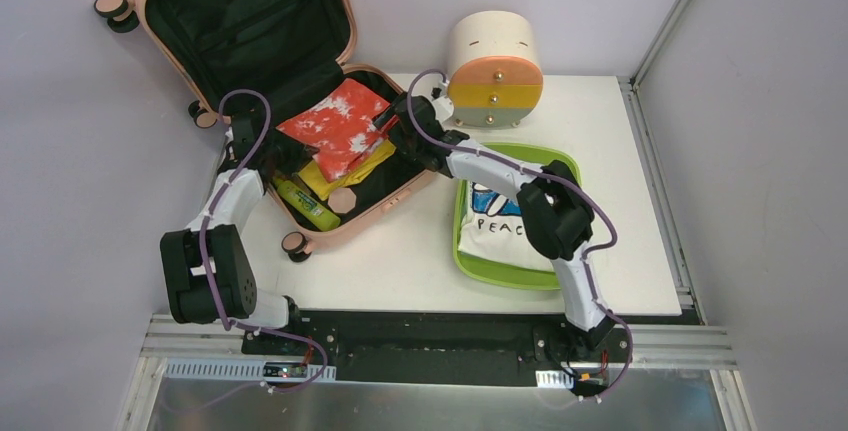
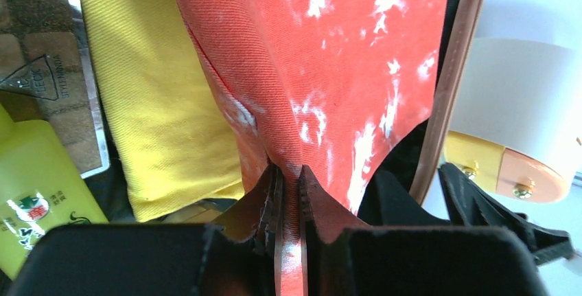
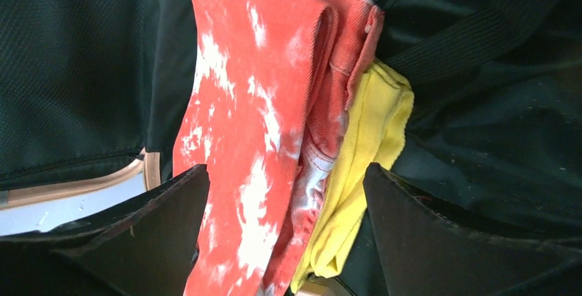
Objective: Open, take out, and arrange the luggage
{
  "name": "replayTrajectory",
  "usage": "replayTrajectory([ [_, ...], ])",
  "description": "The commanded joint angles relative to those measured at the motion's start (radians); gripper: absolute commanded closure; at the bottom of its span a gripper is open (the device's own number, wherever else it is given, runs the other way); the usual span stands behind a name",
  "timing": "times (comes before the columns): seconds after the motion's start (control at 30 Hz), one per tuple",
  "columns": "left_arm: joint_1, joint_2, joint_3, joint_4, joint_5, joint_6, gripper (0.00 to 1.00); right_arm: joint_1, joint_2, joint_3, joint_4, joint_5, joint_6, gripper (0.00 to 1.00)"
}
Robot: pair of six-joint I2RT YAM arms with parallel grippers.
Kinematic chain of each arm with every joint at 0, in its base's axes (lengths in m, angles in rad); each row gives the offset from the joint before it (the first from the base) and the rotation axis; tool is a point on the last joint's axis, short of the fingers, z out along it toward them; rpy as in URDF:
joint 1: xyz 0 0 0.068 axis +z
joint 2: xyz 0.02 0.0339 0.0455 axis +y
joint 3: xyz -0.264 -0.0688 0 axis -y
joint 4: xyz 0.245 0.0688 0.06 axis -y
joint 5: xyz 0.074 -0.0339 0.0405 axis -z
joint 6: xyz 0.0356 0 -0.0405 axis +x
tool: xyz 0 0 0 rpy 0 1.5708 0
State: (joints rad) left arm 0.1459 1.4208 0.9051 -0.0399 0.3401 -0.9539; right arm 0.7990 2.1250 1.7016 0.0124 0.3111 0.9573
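Observation:
The peach-pink luggage (image 1: 383, 213) lies open at the table's back left, lid upright, black lining showing. In it lie a folded red-and-white garment (image 1: 340, 126), a yellow cloth (image 1: 352, 173) and a lime-green bottle (image 1: 305, 203). My left gripper (image 2: 292, 172) is shut on the near edge of the red-and-white garment (image 2: 329, 69), at the garment's left side in the top view (image 1: 283, 151). My right gripper (image 3: 285, 193) is open at the garment's right edge (image 1: 387, 126), its jaws on either side of the red-and-white garment (image 3: 240, 145) and the yellow cloth (image 3: 370, 131).
A cream cylindrical drawer unit (image 1: 492, 71) stands to the right of the luggage. A lime-green tray (image 1: 560, 163) to the right holds a white printed T-shirt (image 1: 495, 226). A round tan object (image 1: 343, 201) and a dark packet (image 2: 41, 69) also lie in the luggage.

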Motion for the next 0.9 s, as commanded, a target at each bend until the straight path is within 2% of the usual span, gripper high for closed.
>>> replayTrajectory([
  [0.0, 0.007, -0.054, 0.054, 0.044, 0.083, -0.072, 1.0, 0.014, 0.049, 0.078, 0.084, 0.016, 0.079, 0.14],
  [0.17, 0.022, -0.067, 0.062, 0.044, 0.087, -0.075, 1.0, 0.019, 0.085, 0.114, 0.013, 0.042, 0.173, 0.15],
  [0.4, 0.024, -0.068, 0.077, 0.028, 0.091, -0.078, 1.0, 0.023, 0.145, 0.148, 0.041, 0.008, 0.247, 0.16],
  [0.7, 0.027, -0.065, 0.083, 0.015, 0.086, -0.077, 1.0, 0.025, 0.197, 0.205, 0.029, 0.001, 0.271, 0.18],
  [0.87, 0.026, -0.066, 0.078, 0.012, 0.082, -0.071, 1.0, 0.023, 0.216, 0.217, 0.069, -0.012, 0.262, 0.28],
])
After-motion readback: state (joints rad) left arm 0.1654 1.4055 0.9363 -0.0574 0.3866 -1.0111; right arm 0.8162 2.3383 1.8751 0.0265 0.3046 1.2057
